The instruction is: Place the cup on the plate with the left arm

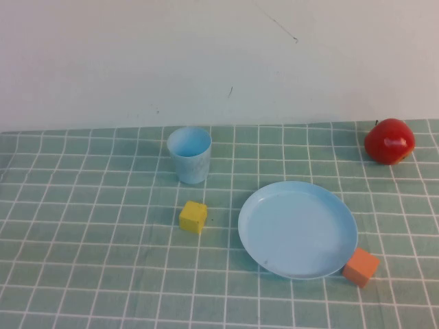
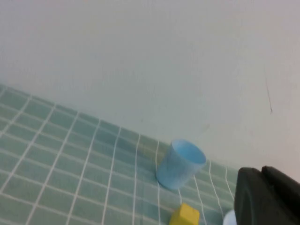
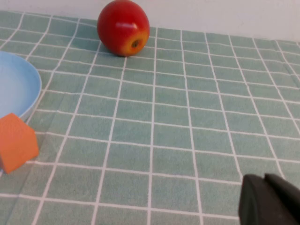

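Observation:
The light blue cup (image 1: pixel 189 154) stands upright and empty at the back of the checked cloth, left of centre. The light blue plate (image 1: pixel 298 229) lies empty to its front right. Neither arm shows in the high view. In the left wrist view my left gripper (image 2: pixel 261 171) is shut and empty, held off the table some way from the cup (image 2: pixel 180 164), with a sliver of the plate (image 2: pixel 229 218) beside it. In the right wrist view my right gripper (image 3: pixel 263 178) is shut and empty above bare cloth, with the plate's edge (image 3: pixel 16 89) off to one side.
A yellow cube (image 1: pixel 193 216) sits between the cup and the plate, nearer the front. An orange cube (image 1: pixel 361 266) touches the plate's front right rim. A red apple (image 1: pixel 389 140) rests at the back right. A white wall bounds the table's far edge.

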Controlling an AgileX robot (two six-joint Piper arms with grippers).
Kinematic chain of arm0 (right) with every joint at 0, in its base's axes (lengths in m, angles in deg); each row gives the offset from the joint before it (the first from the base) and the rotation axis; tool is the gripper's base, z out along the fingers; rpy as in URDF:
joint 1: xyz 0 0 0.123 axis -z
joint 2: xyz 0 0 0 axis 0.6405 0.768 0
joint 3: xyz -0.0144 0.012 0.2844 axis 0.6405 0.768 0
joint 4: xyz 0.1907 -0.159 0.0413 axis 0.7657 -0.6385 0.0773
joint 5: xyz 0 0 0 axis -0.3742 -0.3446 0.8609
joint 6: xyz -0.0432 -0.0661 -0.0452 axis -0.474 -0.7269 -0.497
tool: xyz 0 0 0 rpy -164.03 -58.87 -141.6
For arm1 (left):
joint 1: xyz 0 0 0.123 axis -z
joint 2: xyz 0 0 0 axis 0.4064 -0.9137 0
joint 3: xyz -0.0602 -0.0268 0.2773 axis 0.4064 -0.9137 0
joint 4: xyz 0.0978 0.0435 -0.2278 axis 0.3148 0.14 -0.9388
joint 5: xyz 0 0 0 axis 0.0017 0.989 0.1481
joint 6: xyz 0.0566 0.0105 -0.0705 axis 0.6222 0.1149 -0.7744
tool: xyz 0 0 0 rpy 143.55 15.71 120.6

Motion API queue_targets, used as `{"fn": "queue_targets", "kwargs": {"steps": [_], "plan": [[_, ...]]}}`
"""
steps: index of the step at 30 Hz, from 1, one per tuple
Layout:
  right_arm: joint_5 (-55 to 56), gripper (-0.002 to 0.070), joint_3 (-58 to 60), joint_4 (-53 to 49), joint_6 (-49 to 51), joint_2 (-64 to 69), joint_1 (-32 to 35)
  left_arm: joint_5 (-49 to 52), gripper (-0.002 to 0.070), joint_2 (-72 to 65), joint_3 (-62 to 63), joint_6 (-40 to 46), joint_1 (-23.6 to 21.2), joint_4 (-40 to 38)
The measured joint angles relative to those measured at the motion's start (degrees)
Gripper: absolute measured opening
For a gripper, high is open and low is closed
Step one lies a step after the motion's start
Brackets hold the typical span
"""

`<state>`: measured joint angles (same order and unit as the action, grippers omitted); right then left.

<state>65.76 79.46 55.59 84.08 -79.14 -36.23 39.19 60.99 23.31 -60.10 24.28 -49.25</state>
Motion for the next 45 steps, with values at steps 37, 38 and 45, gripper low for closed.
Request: {"fn": "queue_targets", "kwargs": {"steps": [37,38,45], "plan": [[0.0,-0.0002,0.0,0.0,0.0,0.0,0.0,29.74,0.0526,-80.53,53.67,44.61,2.47,-23.42],[0.0,-0.0002,0.0,0.0,0.0,0.0,0.0,29.74,0.0524,-82.57,56.07,43.28,3.69,-20.96],[0.0,-0.0002,0.0,0.0,0.0,0.0,0.0,29.3,0.0522,-97.28,73.99,28.36,11.13,0.04]]}}
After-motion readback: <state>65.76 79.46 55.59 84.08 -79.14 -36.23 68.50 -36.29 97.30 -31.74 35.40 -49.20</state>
